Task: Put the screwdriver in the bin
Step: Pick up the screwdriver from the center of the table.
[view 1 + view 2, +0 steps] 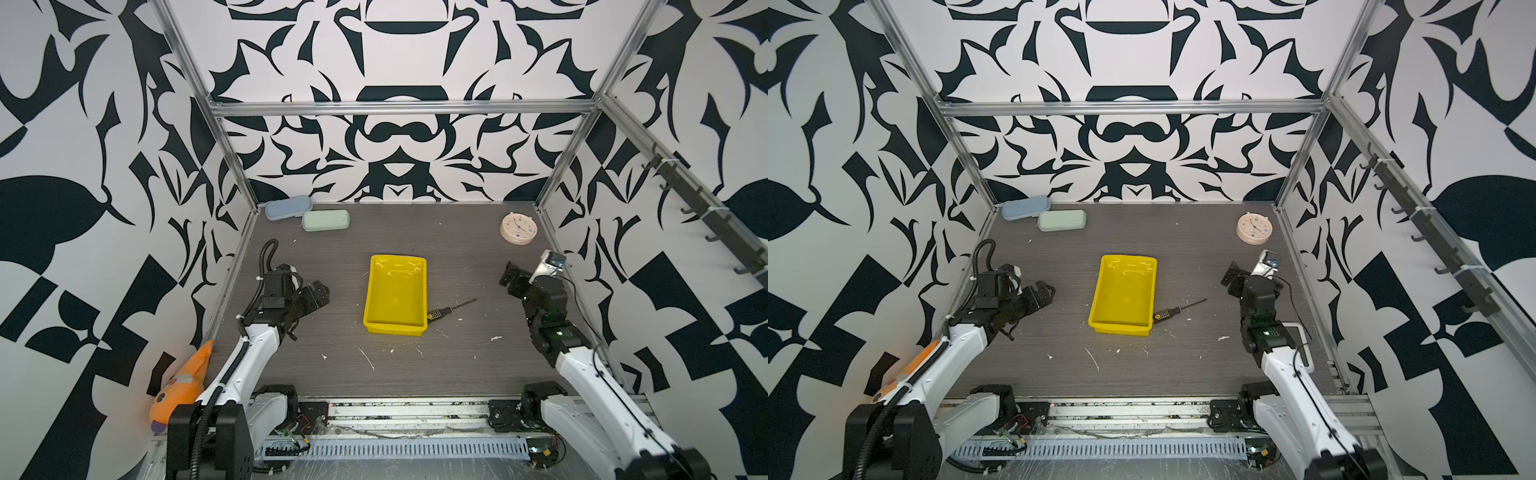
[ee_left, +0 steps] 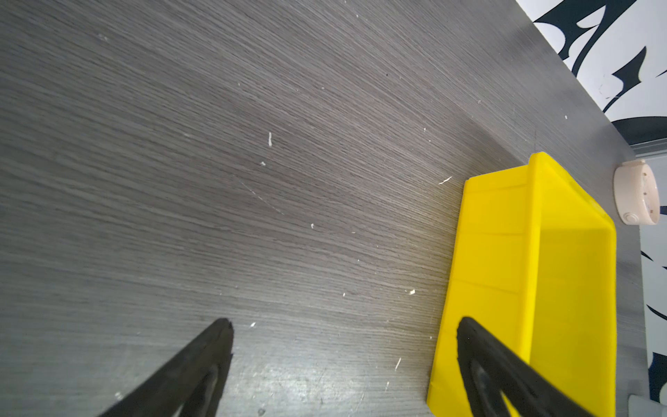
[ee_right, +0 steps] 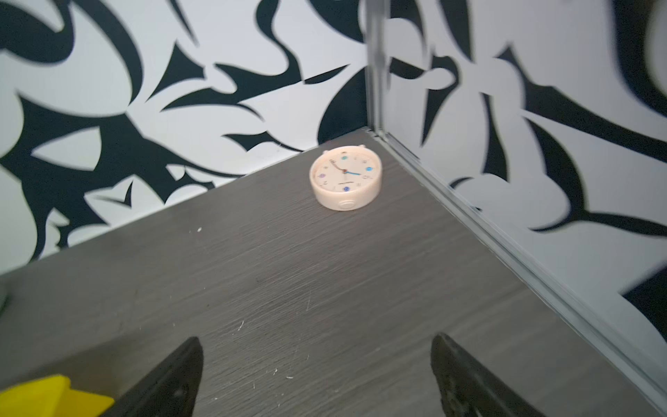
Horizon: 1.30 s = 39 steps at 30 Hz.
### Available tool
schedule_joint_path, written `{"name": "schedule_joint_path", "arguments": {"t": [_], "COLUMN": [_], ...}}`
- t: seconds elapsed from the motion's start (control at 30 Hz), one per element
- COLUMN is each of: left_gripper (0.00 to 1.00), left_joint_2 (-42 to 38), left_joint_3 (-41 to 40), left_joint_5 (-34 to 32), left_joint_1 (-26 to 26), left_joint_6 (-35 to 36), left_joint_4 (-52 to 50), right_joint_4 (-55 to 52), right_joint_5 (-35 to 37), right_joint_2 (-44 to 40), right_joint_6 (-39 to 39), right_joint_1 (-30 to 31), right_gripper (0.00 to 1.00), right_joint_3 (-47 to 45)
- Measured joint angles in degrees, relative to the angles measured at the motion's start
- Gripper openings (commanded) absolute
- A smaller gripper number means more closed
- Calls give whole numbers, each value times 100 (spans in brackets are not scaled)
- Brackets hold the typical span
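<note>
The yellow bin (image 1: 395, 299) (image 1: 1123, 299) sits mid-table and holds nothing. A slim screwdriver (image 1: 446, 311) (image 1: 1177, 311) lies flat on the table just right of the bin's near right corner, with its black-and-yellow handle against the wall and its shaft pointing away to the right. My left gripper (image 1: 322, 291) (image 2: 344, 325) hovers left of the bin, open and empty; the bin's wall (image 2: 498, 252) shows beside one finger. My right gripper (image 1: 509, 276) (image 3: 315, 341) is open and empty, well to the right of the screwdriver, facing the back right corner. A bin corner (image 3: 47, 393) shows in the right wrist view.
A pale blue case (image 1: 288, 207) and a green case (image 1: 325, 219) lie at the back left. A round beige clock (image 1: 518, 227) (image 3: 345, 177) (image 2: 637, 193) lies at the back right. An orange plush fish (image 1: 183, 382) rests by the left arm. Patterned walls enclose the table.
</note>
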Motion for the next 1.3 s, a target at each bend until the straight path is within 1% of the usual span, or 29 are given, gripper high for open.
{"name": "schedule_joint_path", "arguments": {"t": [0.1,0.2,0.37,0.5,0.6,0.67,0.73,0.8,0.9,0.97,1.03,1.1,1.23,1.27,1.3], "left_gripper": [99,99,99,99,99,99,99,99,99,99,99,99,99,99,99], "left_joint_2": [-28,-173,-820,-1360,-1714,-1996,-2321,-2658,-3101,-3263,-3338,-3300,-3049,-2959,-2885], "left_joint_3": [0,-15,-282,-533,-721,-935,-1252,-1582,-1847,-1847,-1847,-1847,-1845,-1843,-1840], "left_joint_5": [-4,-22,-413,-612,-721,-682,-492,-332,-299,-337,-380,-404,-452,-472,-476], "left_joint_1": [0,0,0,0,0,0,2,0,0,0,0,0,0,0,0], "left_joint_6": [-13,-66,-372,-570,-706,-772,-798,-837,-929,-1003,-1056,-1088,-1147,-1158,-1163], "left_joint_4": [-55,-79,-111,-142,-170,-55,203,391,413,422,439,435,442,439,437], "right_joint_4": [-780,-1307,-2055,-2675,-2865,-2968,-3130,-3237,-3152,-3056,-2955,-2898,-2649,-2625,-2625], "right_joint_5": [83,39,-127,-197,-420,-529,-669,-953,-1558,-1823,-1869,-1781,-1510,-1475,-1462], "right_joint_2": [-708,-911,-529,-240,-345,-387,-275,-7,575,940,1154,1351,2009,2245,2441], "right_joint_6": [470,822,1143,1681,1836,1947,2048,2190,2555,2931,3320,3731,4765,5014,5171], "right_joint_1": [-22,-24,-24,-28,-37,-37,-37,-37,59,382,903,1464,2457,2623,2734], "right_gripper": [100,100,100,100,100,100,100,100,96,94,91,84,83,82,79], "right_joint_3": [-175,-358,-380,-216,-140,-57,90,278,424,415,424,514,879,1010,1128]}}
